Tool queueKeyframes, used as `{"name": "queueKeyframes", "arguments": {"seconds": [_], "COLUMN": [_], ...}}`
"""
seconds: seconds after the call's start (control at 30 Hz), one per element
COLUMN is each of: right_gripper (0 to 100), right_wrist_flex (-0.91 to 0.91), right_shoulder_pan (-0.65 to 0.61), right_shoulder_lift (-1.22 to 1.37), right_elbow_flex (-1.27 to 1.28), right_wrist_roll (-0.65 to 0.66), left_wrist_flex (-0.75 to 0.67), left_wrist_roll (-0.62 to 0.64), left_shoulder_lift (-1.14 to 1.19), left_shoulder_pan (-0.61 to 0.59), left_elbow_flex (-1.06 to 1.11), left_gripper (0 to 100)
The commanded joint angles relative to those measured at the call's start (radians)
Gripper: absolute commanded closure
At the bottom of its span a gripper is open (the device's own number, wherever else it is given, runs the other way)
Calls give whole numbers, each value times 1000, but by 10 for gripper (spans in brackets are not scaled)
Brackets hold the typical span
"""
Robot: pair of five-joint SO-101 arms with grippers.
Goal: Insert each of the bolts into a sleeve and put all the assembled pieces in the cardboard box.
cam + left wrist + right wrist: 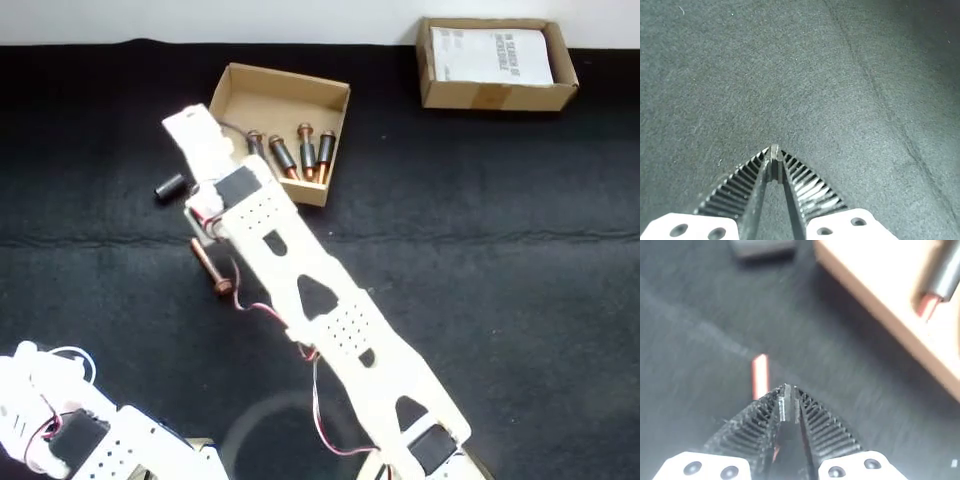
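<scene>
High view: box (258, 100) sits upper-centre on the dark surface (500, 300). Four assembled pieces (300, 152) lie side by side inside it, at its right end. Loose sleeve (172, 186) lies on the surface just left of the box. Loose bolt (212, 268) lies on the surface nearer the arms, apart from the sleeve. Right arm stretches diagonally across to that spot. Right wrist view: right hand (789, 390) is closed, tips together, nothing clamped. Bolt end lies on the surface just past the tips, with sleeve and box farther off. Left wrist view: left hand (774, 149) is closed, empty, over dark surface. Second box (490, 97), holding a paper sheet, sits back right.
</scene>
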Motion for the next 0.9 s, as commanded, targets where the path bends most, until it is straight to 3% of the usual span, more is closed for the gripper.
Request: {"name": "queueKeyframes", "arguments": {"seconds": [0.0, 0.47, 0.87], "right_gripper": [991, 991, 991], "right_wrist_flex": [-67, -173, 36], "right_shoulder_pan": [18, -81, -272], "right_shoulder_lift": [38, 131, 101], "right_elbow_flex": [-42, -36, -119], "right_wrist_roll": [11, 8, 3], "left_wrist_flex": [0, -2, -2], "left_wrist_roll": [-2, -2, -5], "left_shoulder_lift": [-8, -10, -10], "left_shoulder_pan": [-5, 24, 48], "left_elbow_flex": [19, 19, 19], "left_gripper": [991, 991, 991]}}
